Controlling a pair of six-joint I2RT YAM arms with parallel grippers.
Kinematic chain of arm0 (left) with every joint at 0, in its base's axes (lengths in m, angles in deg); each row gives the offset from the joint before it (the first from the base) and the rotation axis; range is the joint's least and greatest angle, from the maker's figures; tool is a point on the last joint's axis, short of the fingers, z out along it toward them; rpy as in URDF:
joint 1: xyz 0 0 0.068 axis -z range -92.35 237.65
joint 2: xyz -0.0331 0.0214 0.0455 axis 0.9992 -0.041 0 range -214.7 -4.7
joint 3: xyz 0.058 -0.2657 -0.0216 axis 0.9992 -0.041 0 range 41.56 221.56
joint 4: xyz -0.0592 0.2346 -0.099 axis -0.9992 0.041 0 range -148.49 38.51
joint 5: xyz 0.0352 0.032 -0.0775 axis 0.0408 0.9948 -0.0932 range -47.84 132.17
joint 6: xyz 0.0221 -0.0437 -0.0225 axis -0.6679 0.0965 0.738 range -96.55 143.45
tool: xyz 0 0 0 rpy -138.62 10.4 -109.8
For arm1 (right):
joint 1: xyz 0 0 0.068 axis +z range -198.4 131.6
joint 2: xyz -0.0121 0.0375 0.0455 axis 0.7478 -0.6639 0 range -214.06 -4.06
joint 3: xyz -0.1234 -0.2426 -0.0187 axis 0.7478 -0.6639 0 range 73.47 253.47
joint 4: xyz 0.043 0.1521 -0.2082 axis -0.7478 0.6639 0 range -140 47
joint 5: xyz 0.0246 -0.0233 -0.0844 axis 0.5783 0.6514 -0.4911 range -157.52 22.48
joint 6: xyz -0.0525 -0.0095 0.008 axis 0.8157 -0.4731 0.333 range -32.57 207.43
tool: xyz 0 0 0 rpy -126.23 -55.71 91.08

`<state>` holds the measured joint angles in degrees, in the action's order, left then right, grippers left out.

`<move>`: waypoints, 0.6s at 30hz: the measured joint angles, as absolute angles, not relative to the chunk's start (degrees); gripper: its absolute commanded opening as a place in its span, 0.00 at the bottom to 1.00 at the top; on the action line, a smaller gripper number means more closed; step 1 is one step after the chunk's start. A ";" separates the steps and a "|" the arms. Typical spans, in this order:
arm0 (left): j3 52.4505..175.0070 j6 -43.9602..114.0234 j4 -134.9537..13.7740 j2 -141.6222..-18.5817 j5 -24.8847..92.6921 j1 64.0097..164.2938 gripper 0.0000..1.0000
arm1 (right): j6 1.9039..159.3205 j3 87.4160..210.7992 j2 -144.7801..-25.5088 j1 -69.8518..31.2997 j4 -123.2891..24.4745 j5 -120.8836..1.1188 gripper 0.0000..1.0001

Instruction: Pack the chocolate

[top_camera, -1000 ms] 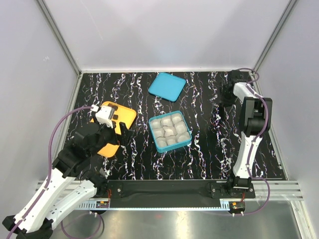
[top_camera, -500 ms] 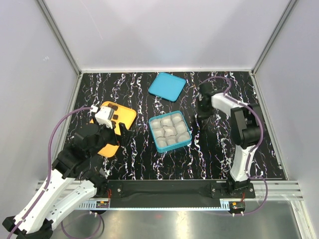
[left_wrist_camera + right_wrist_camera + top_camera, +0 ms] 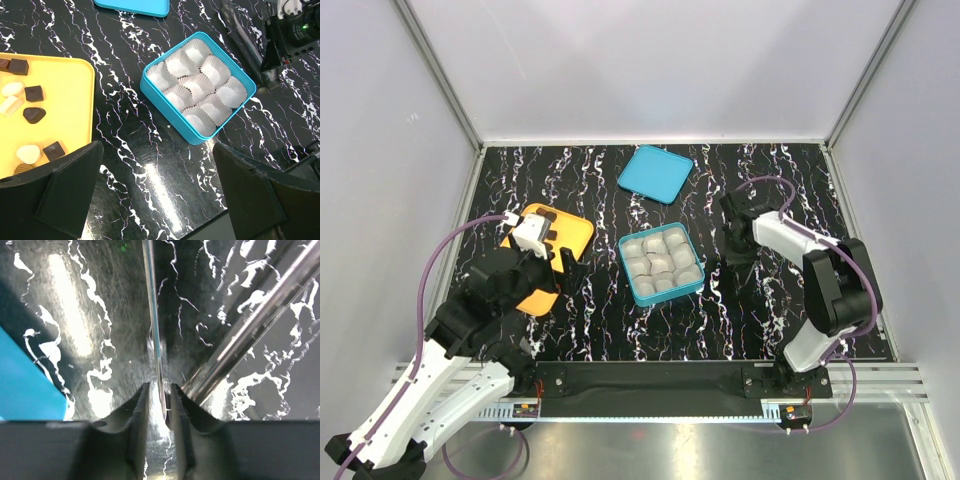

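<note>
Top external view: the right arm has swung in from the far-right corner within the last 1 s. The right fingers (image 3: 733, 250) now stand just beside the teal tin (image 3: 670, 294), at its 3 o'clock. The left arm has not moved.
Meaning for the task: judged an approach only, since all 9 paper cups (image 3: 200, 82) are empty and nothing is packed yet.
Right fingers: closed on thin metal tweezers (image 3: 154, 325), low over the black marbled surface (image 3: 620, 330).
Left fingers (image 3: 558, 252): spread wide, holding nothing.
Chocolate (image 3: 34, 93): lies on the yellow tray (image 3: 575, 232) at the tin's 9 o'clock. About 8 small pieces show, dark brown squarish ones and pale cream rounded ones, mostly lying apart.
Lid (image 3: 656, 173): flat on the surface at the tin's 12 o'clock.
</note>
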<state>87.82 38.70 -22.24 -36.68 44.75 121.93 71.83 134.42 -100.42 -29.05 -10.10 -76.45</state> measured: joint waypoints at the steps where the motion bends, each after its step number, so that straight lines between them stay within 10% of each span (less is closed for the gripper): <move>1: 87.82 38.70 -22.24 -36.68 44.67 121.93 0.99 | 71.50 134.16 -99.65 -29.05 -9.69 -76.54 0.36; 8: 87.80 38.70 -22.26 -36.66 44.16 121.93 0.99 | 66.89 135.84 -96.07 -29.05 -7.33 -78.94 0.99; 18: 87.47 38.68 -22.48 -35.90 43.99 121.93 0.99 | 57.43 139.14 -96.20 -29.20 -4.29 -85.65 1.00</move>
